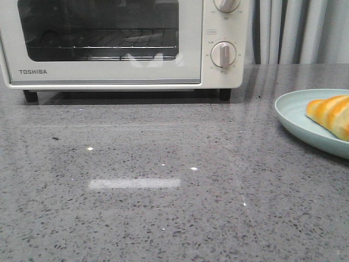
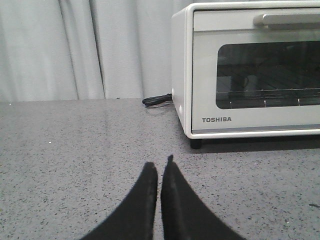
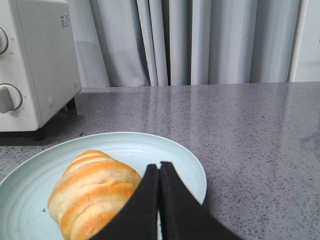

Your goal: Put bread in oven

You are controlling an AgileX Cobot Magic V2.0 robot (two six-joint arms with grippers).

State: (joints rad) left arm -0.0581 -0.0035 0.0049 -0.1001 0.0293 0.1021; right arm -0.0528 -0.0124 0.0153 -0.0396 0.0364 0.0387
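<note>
Your golden-orange, cream-striped bread roll (image 3: 92, 192) lies on the pale blue round plate (image 1: 297, 117) at the grey speckled countertop's (image 1: 163, 180) right edge; the cream-white Toshiba toaster oven (image 1: 120, 43), door closed, stands along the back edge. Your left gripper (image 2: 160, 167) and right gripper (image 3: 159, 167) have fingers pressed together, holding nothing.

oven (image 1: 109, 76): cream-white, dark glass window
bread (image 3: 92, 192): golden-orange, paler cream stripes
plate (image 1: 294, 117): pale mint
surface (image 1: 163, 207): speckled grey
curtain (image 3: 200, 40): light grey
pincers (image 2: 159, 172): black

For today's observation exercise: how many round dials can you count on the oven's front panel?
2. One dial sits low on the oven panel's right side; the other dial is directly above it, cut off by the front view's top edge. More could be hidden higher up.
</note>
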